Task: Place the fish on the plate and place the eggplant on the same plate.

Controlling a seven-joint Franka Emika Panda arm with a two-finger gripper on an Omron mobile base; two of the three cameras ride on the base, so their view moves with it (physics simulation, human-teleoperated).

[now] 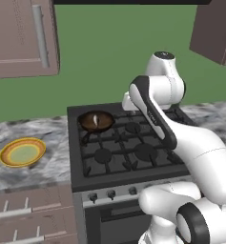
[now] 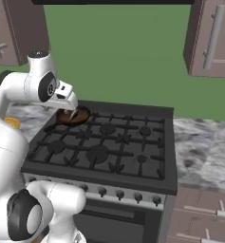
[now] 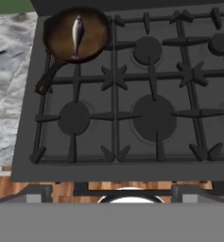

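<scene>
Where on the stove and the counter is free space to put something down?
Free: the stove burners right of and in front of the pan, and the counter between the plate and the stove. Taken: the back-left burner, where the pan holds the fish.

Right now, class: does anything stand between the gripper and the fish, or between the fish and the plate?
Nothing visible blocks the way. The fish lies uncovered in the pan on the stove's back-left burner. The plate sits on the counter left of the stove, with bare counter between. Only the pan's low rim must be cleared.
</scene>
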